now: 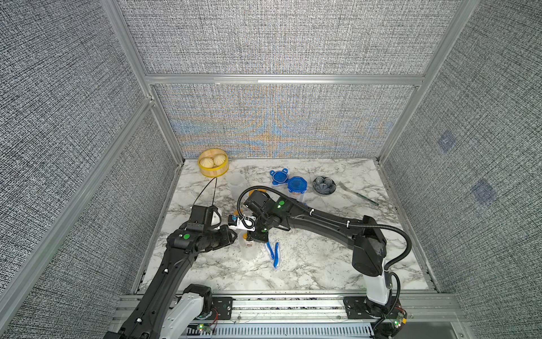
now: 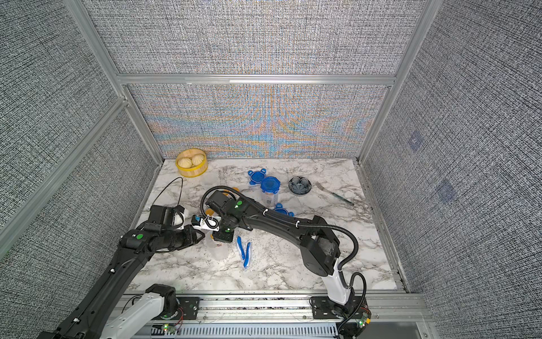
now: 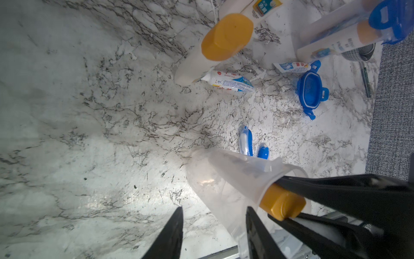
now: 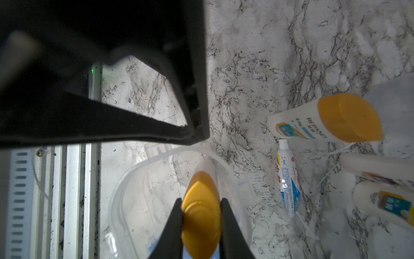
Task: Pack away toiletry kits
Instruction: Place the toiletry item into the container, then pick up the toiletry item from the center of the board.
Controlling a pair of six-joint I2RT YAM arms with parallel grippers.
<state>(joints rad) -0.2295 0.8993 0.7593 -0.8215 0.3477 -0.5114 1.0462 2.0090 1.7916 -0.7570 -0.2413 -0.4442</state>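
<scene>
My right gripper (image 4: 201,199) is shut on the orange cap of a white bottle (image 4: 200,215), which hangs inside the mouth of a clear cup (image 1: 247,249) near the table's front left. My left gripper (image 3: 214,209) stands open beside that cup (image 3: 219,186), one finger against its rim and bare marble between the fingers. Two blue toothbrushes (image 1: 272,252) lie just right of the cup. Toothpaste tubes (image 3: 228,81) and more orange-capped bottles (image 4: 324,118) lie behind it. A packed cup with a blue lid (image 1: 296,186) stands further back.
Loose blue lids (image 1: 278,177) (image 2: 282,210) lie on the marble table (image 1: 322,264). An empty clear cup (image 1: 236,182) stands behind the arms. The yellow steamer basket (image 1: 212,163) is at the back left. The dark dish (image 1: 323,185) and a fork (image 1: 356,193) lie at the back right.
</scene>
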